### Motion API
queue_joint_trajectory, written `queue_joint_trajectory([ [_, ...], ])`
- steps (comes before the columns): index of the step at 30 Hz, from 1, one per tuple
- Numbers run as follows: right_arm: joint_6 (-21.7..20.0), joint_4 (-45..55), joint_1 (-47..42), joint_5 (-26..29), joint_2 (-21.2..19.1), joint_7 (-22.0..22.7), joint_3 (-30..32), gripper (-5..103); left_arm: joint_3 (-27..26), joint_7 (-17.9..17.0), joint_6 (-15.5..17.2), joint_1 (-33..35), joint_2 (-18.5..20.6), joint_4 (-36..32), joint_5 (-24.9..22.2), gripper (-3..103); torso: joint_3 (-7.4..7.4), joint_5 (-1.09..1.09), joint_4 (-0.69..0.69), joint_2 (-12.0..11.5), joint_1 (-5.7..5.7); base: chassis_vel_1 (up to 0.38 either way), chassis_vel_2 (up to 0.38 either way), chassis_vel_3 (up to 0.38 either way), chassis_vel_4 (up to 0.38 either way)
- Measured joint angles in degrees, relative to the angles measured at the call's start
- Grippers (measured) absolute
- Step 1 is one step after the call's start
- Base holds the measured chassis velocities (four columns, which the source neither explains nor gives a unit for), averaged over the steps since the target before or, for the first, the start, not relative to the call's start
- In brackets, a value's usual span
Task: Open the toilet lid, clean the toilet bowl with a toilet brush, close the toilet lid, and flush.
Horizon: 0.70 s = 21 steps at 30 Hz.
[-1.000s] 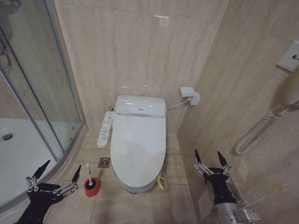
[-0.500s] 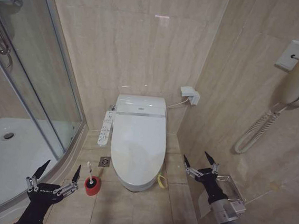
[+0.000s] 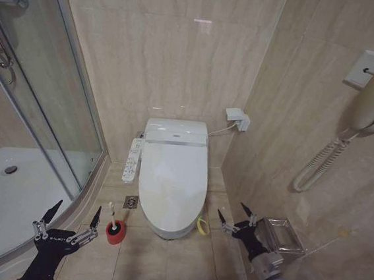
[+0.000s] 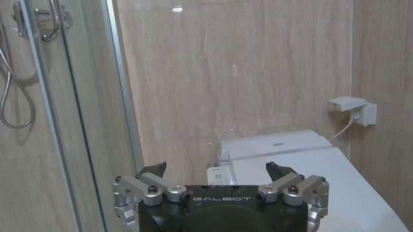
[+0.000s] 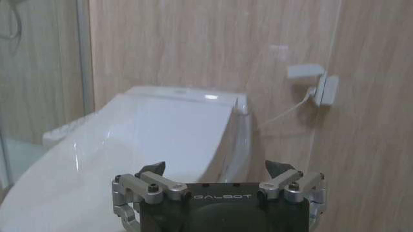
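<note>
The glossy white oval toilet lid (image 3: 172, 185) lies shut, the right gripper (image 3: 235, 221) beside it and left gripper (image 3: 72, 216) both spread wide, empty.

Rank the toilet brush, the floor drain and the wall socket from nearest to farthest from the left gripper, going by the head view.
From the left gripper:
1. Toilet brush, just beside it in its red holder.
2. Floor drain, beside the toilet's base.
3. Wall socket, on the far wall.

Right of the black left claw (image 3: 71, 212) stood a red holder (image 3: 115, 234). The glossy white toilet lid (image 3: 172, 180) lay left of the black right claw (image 3: 235, 217), near a yellow ring (image 3: 202, 227). Walls were veined beige.
</note>
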Motion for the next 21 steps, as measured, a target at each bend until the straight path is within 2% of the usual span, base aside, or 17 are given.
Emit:
queue_joint_trajectory([
  [8, 1.08, -8.21, 3.78, -1.86, -0.30, -0.17, -2.83, 100, 0.00, 0.00, 0.00, 0.00, 0.00, 0.00, 0.00, 100, 0.00, 0.00, 0.00, 0.00, 0.00, 0.000, 0.000, 0.000, 0.000],
  [21, 1.55, -13.01, 4.40, -5.02, -1.08, -0.08, -6.96, 100, 0.00, 0.00, 0.00, 0.00, 0.00, 0.00, 0.00, 100, 0.00, -0.01, 0.00, 0.00, -0.01, 0.000, 0.000, 0.000, 0.000],
])
